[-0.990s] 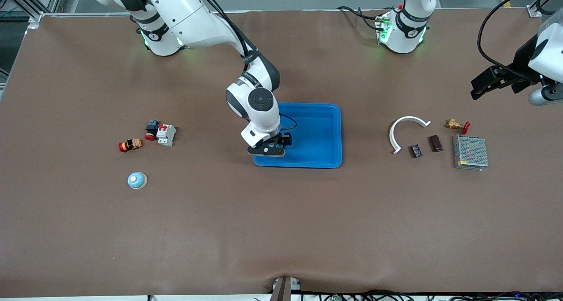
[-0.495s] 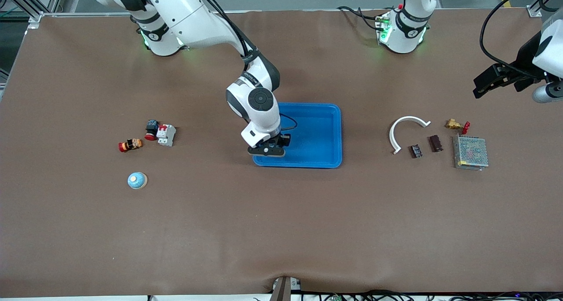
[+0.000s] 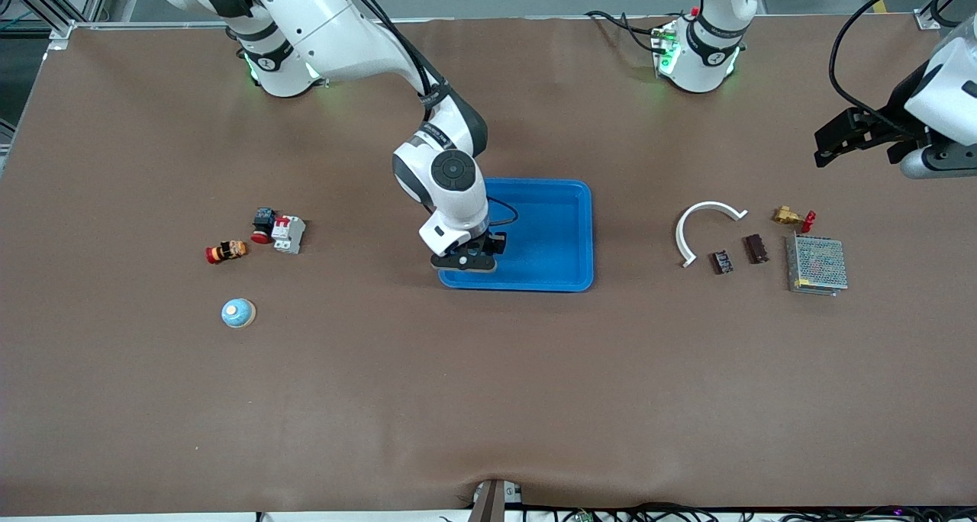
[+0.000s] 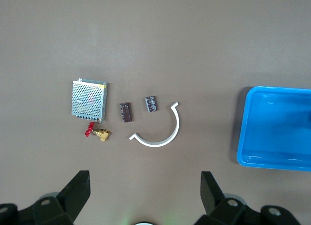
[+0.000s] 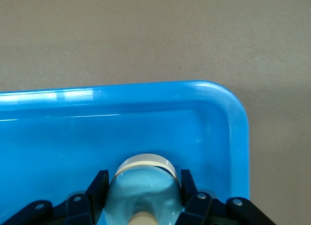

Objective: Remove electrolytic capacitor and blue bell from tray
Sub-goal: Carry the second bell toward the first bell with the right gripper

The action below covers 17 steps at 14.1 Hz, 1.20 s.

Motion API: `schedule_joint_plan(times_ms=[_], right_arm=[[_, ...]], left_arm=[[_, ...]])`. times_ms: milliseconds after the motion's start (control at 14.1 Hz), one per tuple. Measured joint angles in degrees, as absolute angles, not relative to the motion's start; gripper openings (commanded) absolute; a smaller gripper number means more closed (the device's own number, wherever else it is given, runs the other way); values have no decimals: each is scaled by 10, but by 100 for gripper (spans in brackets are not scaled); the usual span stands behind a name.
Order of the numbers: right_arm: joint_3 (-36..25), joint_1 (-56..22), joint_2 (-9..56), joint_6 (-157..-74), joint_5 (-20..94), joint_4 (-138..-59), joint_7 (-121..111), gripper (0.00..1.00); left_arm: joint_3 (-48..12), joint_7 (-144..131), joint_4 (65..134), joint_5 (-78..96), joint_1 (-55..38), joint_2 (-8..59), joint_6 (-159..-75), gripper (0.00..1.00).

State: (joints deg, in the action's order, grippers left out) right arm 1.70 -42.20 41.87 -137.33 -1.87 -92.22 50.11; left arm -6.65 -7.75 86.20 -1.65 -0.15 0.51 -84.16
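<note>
My left gripper point(image 3: 828, 149), jaws spread wide, shifts a little toward my base edge of the tabletop, near the corner at my left arm's end. My right gripper point(image 3: 467, 262) tightens on the bell point(image 5: 145, 186) in the blue tray's point(image 3: 561, 278) corner.

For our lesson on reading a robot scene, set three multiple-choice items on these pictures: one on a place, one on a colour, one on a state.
1. Where is the right gripper?
A over the blue tray
B down on the bare table
C folded at its base

2. What colour is the bell it holds?
A red
B light blue
C gold

3. How are the left gripper's fingers?
A shut on a part
B open, empty
C shut, empty

Answers:
1 A, tray floor lies under it.
2 B, pale blue dome between its fingers.
3 B, wide gap, nothing between.
</note>
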Motion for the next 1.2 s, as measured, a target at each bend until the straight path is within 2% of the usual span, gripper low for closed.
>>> schedule_joint_plan(times_ms=[283, 636, 1202], right_arm=[[15, -394, 376, -1278, -13, -899, 451, 43], [13, -290, 315, -1180, 11, -896, 257, 43], [10, -122, 316, -1180, 12, -899, -37, 43]], left_arm=[[-66, -69, 864, -16, -1, 12, -841, 100], [-72, -69, 864, -17, -5, 17, -841, 100], [-71, -69, 851, -17, 0, 9, -833, 100]])
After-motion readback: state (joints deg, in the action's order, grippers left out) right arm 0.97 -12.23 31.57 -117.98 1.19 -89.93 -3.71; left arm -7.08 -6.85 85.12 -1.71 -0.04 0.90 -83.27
